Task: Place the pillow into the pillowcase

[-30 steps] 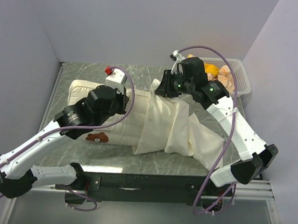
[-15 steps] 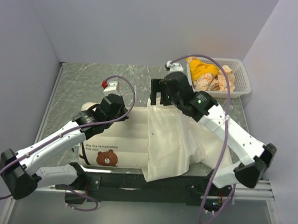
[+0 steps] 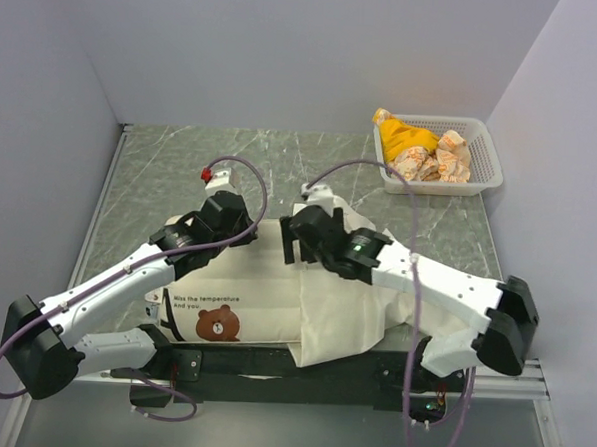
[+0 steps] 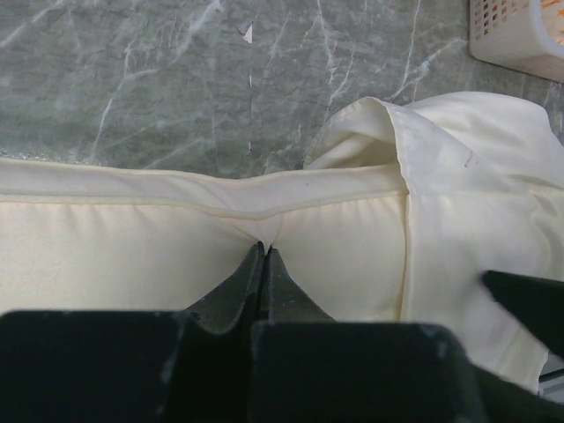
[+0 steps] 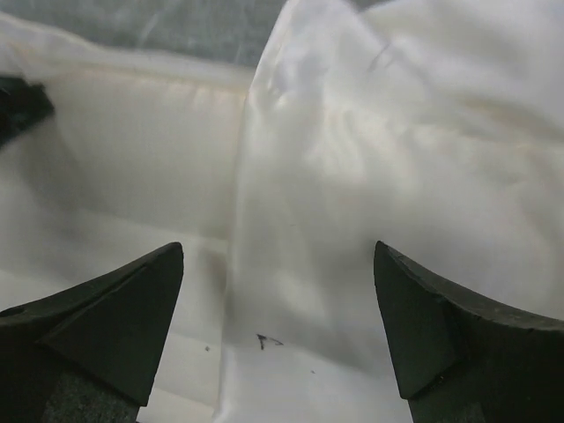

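The pillow lies at the table's near edge, bear print up. Its right end is inside the limp cream pillowcase. My left gripper is shut on the pillow's far stitched edge. In the left wrist view its closed jaws pinch a fold of the pillow at the left gripper, with the pillowcase to the right. My right gripper hovers open over the pillowcase's hem. In the right wrist view the right gripper straddles that hem, pillowcase right, pillow left, nothing held.
A white basket holding a yellow cloth and wrapped packets stands at the far right corner; its corner shows in the left wrist view as the basket. Grey walls close in the marble table on three sides.
The right gripper let go of the raised pillowcase, opened wide and came down toward the near edge. The left gripper lowered the pillow toward the near edge, bear print now fully showing.
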### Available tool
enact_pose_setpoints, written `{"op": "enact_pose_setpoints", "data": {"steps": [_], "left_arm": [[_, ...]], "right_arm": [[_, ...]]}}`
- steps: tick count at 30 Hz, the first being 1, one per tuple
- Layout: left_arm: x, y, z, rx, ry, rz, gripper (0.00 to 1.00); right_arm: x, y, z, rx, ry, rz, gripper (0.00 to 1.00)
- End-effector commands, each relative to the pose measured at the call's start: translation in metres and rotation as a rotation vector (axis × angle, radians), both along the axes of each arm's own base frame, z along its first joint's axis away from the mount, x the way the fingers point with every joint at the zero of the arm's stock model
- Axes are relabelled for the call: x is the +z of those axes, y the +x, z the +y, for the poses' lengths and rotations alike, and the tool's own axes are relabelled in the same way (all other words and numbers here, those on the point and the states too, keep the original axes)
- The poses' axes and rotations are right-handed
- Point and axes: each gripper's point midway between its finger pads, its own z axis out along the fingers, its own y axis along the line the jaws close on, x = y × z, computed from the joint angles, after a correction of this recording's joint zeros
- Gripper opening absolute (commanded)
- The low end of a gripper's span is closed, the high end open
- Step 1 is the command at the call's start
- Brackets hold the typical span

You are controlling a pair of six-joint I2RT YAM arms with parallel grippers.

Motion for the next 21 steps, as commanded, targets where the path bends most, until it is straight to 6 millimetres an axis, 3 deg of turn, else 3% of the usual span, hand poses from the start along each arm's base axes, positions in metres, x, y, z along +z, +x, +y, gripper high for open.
{"op": "enact_pose_setpoints", "data": {"steps": [1, 4, 6, 9, 10, 12, 13, 14, 16, 17, 19, 21], "left_arm": [[0.019, 0.006, -0.014, -0.019, -0.096, -0.05, 0.01], [0.018, 0.007, -0.012, -0.014, -0.101, -0.05, 0.01], [0.019, 0.009, -0.009, -0.006, -0.111, -0.051, 0.01], [0.016, 0.019, -0.001, 0.021, -0.126, -0.037, 0.01], [0.019, 0.024, -0.001, 0.026, -0.144, -0.043, 0.01], [0.018, 0.038, 0.004, 0.047, -0.162, -0.04, 0.01], [0.024, 0.045, 0.003, 0.042, -0.184, -0.043, 0.01], [0.02, 0.052, 0.003, 0.045, -0.187, -0.029, 0.01], [0.023, 0.066, 0.009, 0.057, -0.223, -0.019, 0.01], [0.019, 0.075, 0.006, 0.053, -0.24, -0.013, 0.01], [0.019, 0.088, 0.013, 0.076, -0.272, -0.003, 0.01], [0.016, 0.099, 0.016, 0.08, -0.307, 0.0, 0.01]], "right_arm": [[-0.014, 0.004, 0.019, -0.016, 0.029, 0.001, 0.95], [-0.027, 0.012, 0.011, -0.061, -0.042, 0.002, 0.88], [-0.033, 0.022, 0.005, -0.095, -0.078, 0.001, 0.56], [-0.011, 0.026, 0.017, -0.077, -0.065, -0.01, 0.1], [0.012, 0.028, 0.031, -0.047, -0.017, -0.028, 0.06], [0.022, 0.017, 0.059, 0.037, -0.001, -0.019, 0.0], [0.041, 0.01, 0.079, 0.09, 0.043, -0.012, 0.0], [0.035, 0.001, 0.098, 0.135, 0.035, 0.008, 0.0], [0.047, -0.027, 0.132, 0.23, 0.056, 0.01, 0.0], [0.037, -0.032, 0.142, 0.253, 0.044, 0.027, 0.0], [0.021, -0.039, 0.152, 0.285, 0.071, 0.068, 0.0], [0.012, -0.031, 0.145, 0.259, 0.079, 0.078, 0.0]]}}
